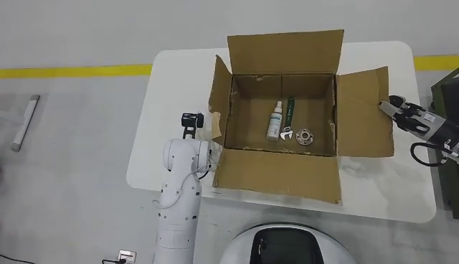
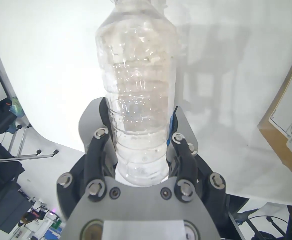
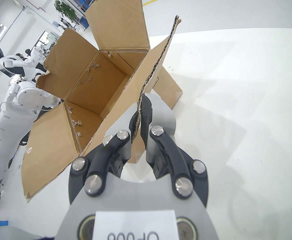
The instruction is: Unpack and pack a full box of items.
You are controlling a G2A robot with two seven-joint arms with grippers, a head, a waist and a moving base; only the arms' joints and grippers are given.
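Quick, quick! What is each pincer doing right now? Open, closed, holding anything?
Left pincer: half open, holding the clear bottle.
Right pincer: closed, pinching the box flap.

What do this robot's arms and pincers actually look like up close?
The left arm is a smooth white shell of rounded segments. Both the left pincer and the right pincer have a grey metal base plate, black jointed link bars fastened with round silver pins, and a white label near the wrist. A black cable loops beside the right wrist.
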